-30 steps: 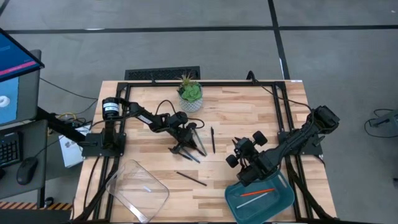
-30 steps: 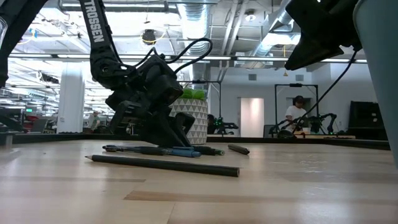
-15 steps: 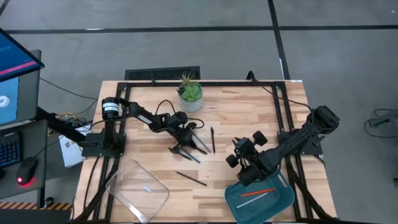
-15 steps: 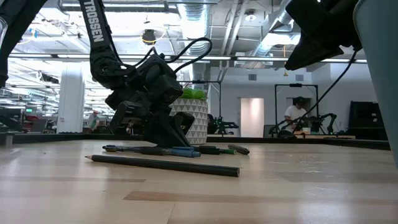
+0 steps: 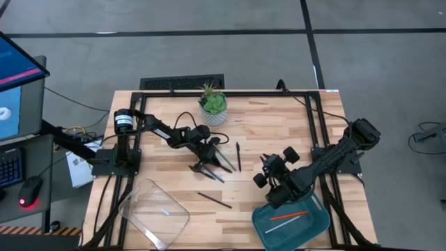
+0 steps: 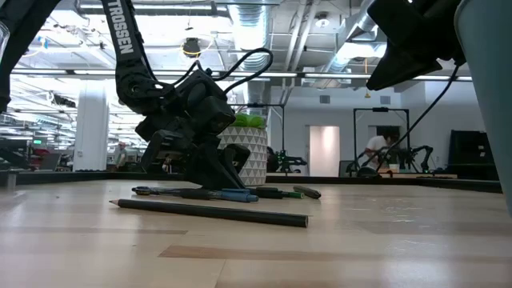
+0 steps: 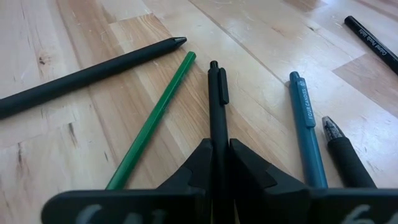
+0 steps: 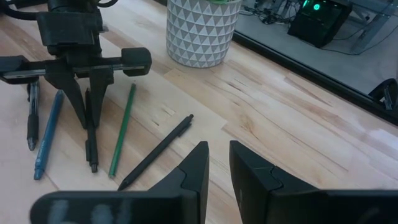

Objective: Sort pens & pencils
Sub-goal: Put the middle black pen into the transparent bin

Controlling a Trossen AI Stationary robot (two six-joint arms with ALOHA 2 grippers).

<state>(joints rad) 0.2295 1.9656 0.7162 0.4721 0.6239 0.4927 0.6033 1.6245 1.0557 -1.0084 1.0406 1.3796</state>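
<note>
The left gripper (image 7: 221,163) pinches a black pen (image 7: 216,99) lying mid-table between a green pencil (image 7: 152,122) and a blue pen (image 7: 306,127). Lifting may tilt it or drag these neighbours. The right gripper (image 8: 216,163), jaws slightly apart, waits near the tray (image 5: 322,224).

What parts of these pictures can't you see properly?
- Black pen in the left gripper: left wrist view, its lower end is hidden between the fingers.
- Clear tray: high view, the small thing inside is too tiny to name.
- Blue bin: high view, the right gripper covers its far edge.
</note>
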